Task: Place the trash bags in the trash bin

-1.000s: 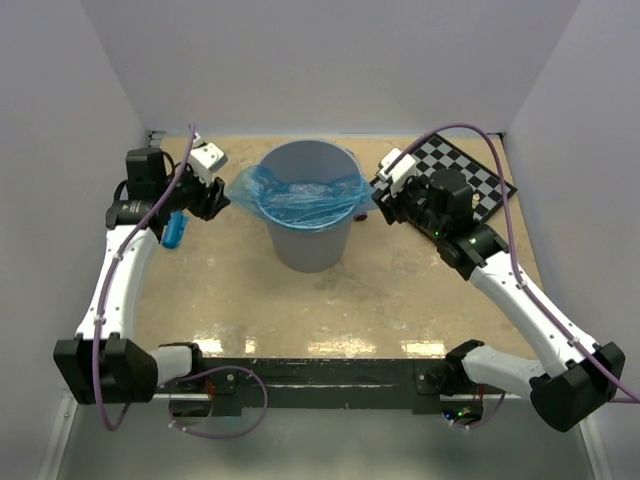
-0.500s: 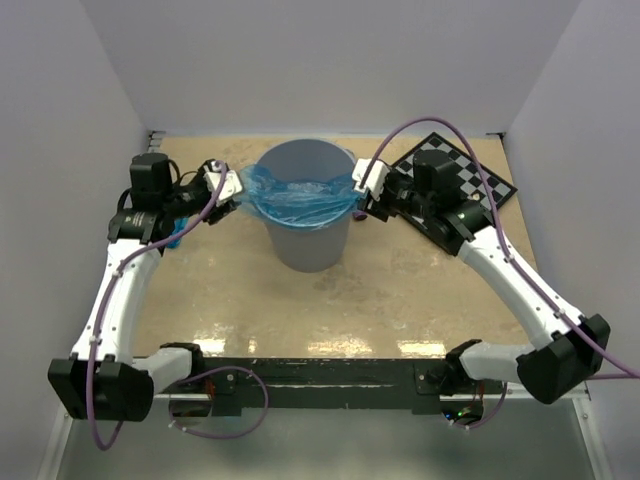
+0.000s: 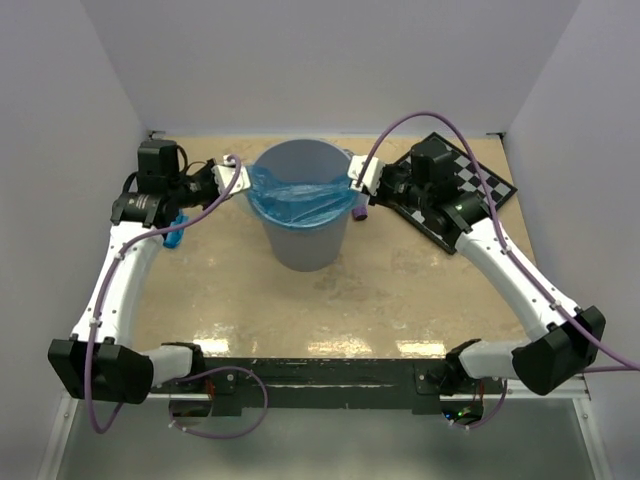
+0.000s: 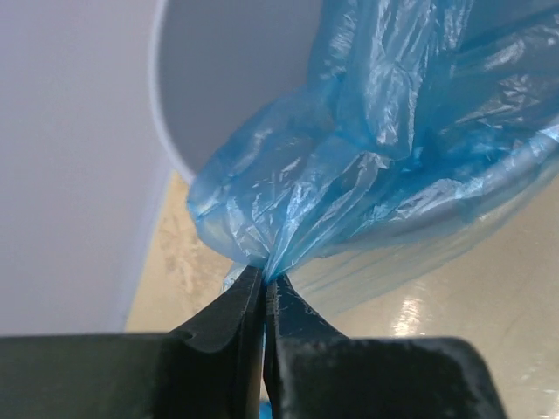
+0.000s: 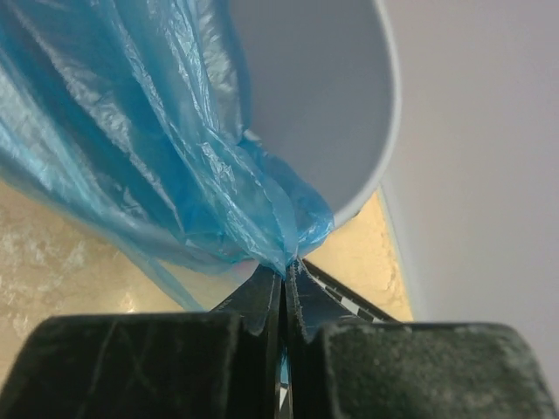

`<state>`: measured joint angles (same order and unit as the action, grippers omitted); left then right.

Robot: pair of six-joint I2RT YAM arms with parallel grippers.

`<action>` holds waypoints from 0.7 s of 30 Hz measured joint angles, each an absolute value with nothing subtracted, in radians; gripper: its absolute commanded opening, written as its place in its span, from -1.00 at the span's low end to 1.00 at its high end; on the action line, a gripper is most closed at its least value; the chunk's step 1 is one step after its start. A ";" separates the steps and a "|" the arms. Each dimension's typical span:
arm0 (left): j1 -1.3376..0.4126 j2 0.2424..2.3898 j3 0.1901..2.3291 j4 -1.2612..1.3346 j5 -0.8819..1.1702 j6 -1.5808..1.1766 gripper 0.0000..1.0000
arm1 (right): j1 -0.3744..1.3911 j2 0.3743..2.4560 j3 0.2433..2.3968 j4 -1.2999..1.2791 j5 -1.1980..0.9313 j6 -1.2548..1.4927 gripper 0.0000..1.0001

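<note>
- Top external view: the trash bin (image 3: 306, 245) stands upright at the upper middle of the frame, near the back wall (image 3: 320, 70), with a strip of bare tabletop (image 3: 300, 310) behind it.
- A blue trash bag (image 3: 298, 200) spans the near half of the bin's mouth and hangs over the near rim. The far rim is bare grey.
- The left hand (image 3: 236, 183) sits just beside the bin's left rim, its fingers pressed together on a gathered corner of the film. The left wrist view shows the pinch at the very fingertips.
- The right hand (image 3: 357, 180) mirrors it at the right rim, pinching the opposite corner.
- A small blue wad (image 3: 176, 236) lies at the left, partly under the left arm and near the left wall (image 3: 60, 150).
- A checkerboard (image 3: 482, 186) fills the upper right corner under the right arm, and a purple roll (image 3: 360, 212) lies just right of the bin.
- The lower middle of the frame, between the two arms, is open tabletop.
- Against half a second ago, both hands sit slightly closer to the rim, the film's side flaps are shorter, and the roll shows more clearly.
</note>
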<state>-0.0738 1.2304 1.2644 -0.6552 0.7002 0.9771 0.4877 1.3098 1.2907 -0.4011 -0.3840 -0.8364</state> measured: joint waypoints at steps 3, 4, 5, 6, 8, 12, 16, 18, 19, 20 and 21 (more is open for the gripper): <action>-0.075 1.240 1.321 -0.649 0.691 0.962 -1.00 | 0.488 1.312 1.320 -0.367 -0.382 -0.800 -1.00; -0.075 1.248 1.339 -0.643 0.687 0.955 -1.00 | 0.488 1.317 1.329 -0.359 -0.382 -0.791 -1.00; -0.075 1.260 1.357 -0.635 0.682 0.942 -1.00 | 0.488 1.327 1.343 -0.345 -0.380 -0.778 -1.00; -0.075 1.277 1.373 -0.624 0.676 0.928 -1.00 | 0.488 1.343 1.357 -0.331 -0.376 -0.766 -1.00; -0.075 1.319 1.401 -0.611 0.664 0.907 -0.99 | 0.485 1.384 1.386 -0.310 -0.355 -0.746 -1.00; -0.075 1.440 1.456 -0.611 0.641 0.872 -0.92 | 0.461 1.488 1.438 -0.310 -0.313 -0.701 -1.00; -0.074 1.501 1.473 -0.633 0.639 0.829 -0.92 | 0.396 1.549 1.480 -0.361 -0.310 -0.654 -1.00; -0.073 1.502 1.484 -0.648 0.648 0.803 -0.96 | 0.363 1.550 1.494 -0.401 -0.334 -0.627 -0.90; -0.073 1.502 1.494 -0.651 0.656 0.791 -0.97 | 0.353 1.542 1.499 -0.412 -0.346 -0.617 -0.83; -0.074 1.501 1.503 -0.651 0.662 0.775 -0.97 | 0.349 1.535 1.502 -0.420 -0.359 -0.610 -0.71; -0.074 1.499 1.515 -0.647 0.668 0.753 -0.97 | 0.348 1.522 1.503 -0.433 -0.373 -0.604 -0.55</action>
<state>-0.0738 1.4994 1.5150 -0.6468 0.6678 0.7528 0.3477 1.5219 1.5032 -0.4328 -0.3729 -0.6041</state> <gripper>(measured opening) 0.027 0.067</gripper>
